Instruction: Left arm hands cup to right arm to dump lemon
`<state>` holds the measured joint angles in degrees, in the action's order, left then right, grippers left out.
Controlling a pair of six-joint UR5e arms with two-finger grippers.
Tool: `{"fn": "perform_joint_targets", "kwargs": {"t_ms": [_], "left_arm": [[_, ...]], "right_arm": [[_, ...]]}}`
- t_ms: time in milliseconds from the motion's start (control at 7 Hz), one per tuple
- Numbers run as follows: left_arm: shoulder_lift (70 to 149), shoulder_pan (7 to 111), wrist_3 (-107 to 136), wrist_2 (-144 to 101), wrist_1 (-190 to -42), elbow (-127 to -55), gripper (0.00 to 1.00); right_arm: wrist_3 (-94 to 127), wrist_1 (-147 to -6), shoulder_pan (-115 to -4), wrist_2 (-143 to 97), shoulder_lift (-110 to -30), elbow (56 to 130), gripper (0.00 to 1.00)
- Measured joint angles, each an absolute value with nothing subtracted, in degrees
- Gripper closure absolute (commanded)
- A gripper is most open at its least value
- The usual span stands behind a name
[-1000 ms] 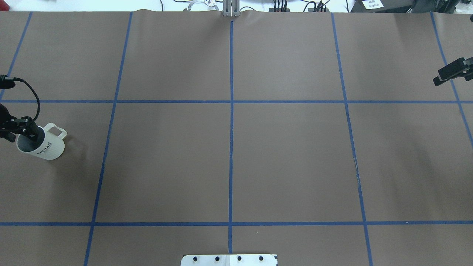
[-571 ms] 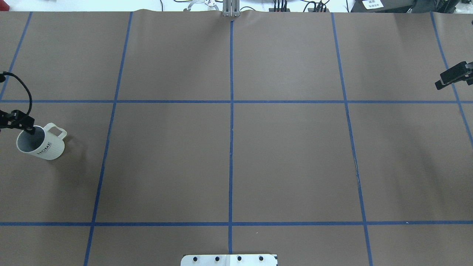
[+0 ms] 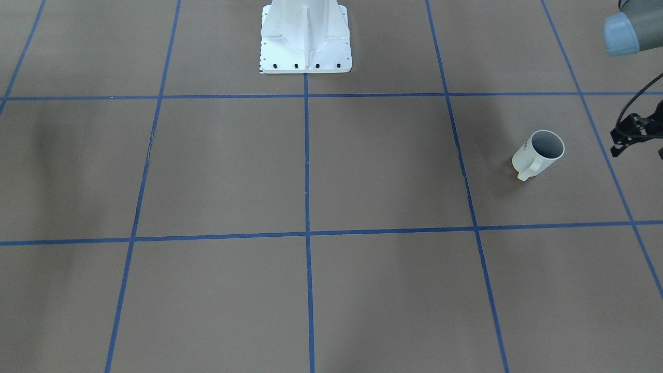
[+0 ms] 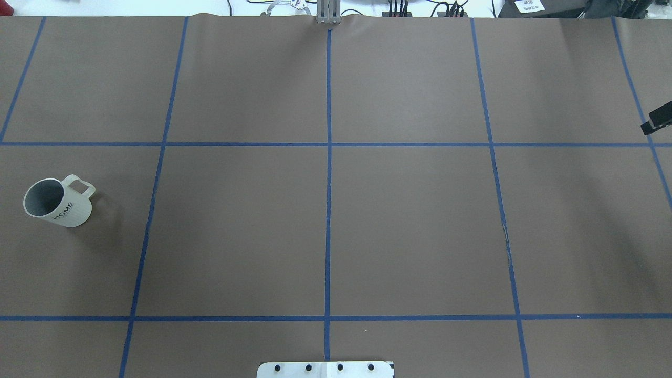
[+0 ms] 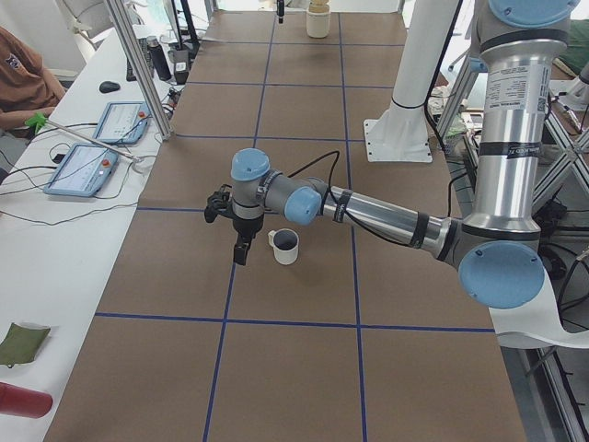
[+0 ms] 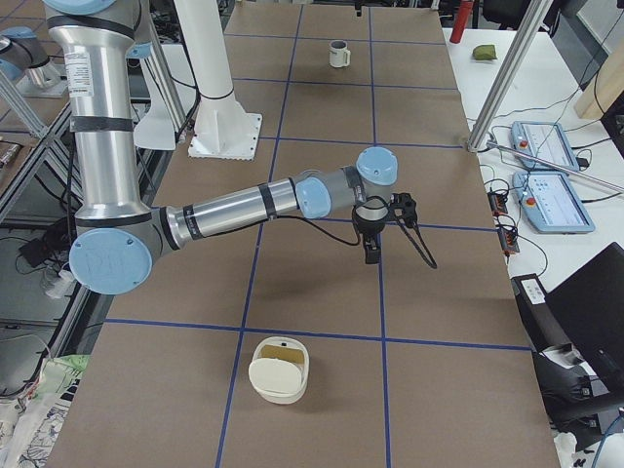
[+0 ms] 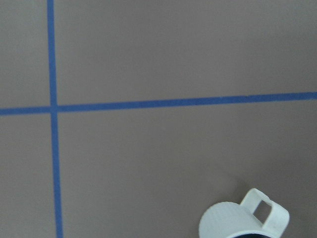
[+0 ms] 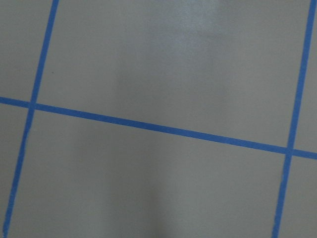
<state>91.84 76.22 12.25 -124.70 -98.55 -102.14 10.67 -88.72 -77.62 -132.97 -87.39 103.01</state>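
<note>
The white cup (image 4: 56, 203) marked HOME stands upright at the table's left end, handle towards the far side. It also shows in the front view (image 3: 538, 154), the left side view (image 5: 285, 246) and the left wrist view (image 7: 242, 218). The part of its inside that shows is grey; no lemon is in view there. My left gripper (image 3: 619, 145) hangs just outboard of the cup, apart from it, out of the overhead view; its jaws are open. Only a tip of my right gripper (image 4: 656, 122) shows at the right edge, over bare table (image 6: 370, 252).
Brown table paper with blue tape grid lines. The robot's white base plate (image 4: 325, 369) sits at the near middle edge. A cream oval container (image 6: 280, 369) with something yellowish inside stands on the table's far right end. Operators' tablets (image 6: 546, 146) lie beside the table.
My left gripper has drawn away from the cup's rim and left the overhead view. My right gripper has slid further right, almost out of view. The cup has not moved.
</note>
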Motion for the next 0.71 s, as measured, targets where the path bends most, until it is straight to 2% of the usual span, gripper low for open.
{"fn": "perform_joint_targets", "kwargs": {"t_ms": [286,714], "left_arm": [[94.0,82.02,2.15,-126.13,-97.5,-97.76,0.0],[92.6,83.79,0.4,-129.57,-95.63,-95.19,0.0]], "right_arm": [[2.48,-88.71,-82.55,-133.1,-89.89,99.76,0.0],[-5.05,-88.6,-87.58,-134.85,-94.57,98.87,0.0]]}}
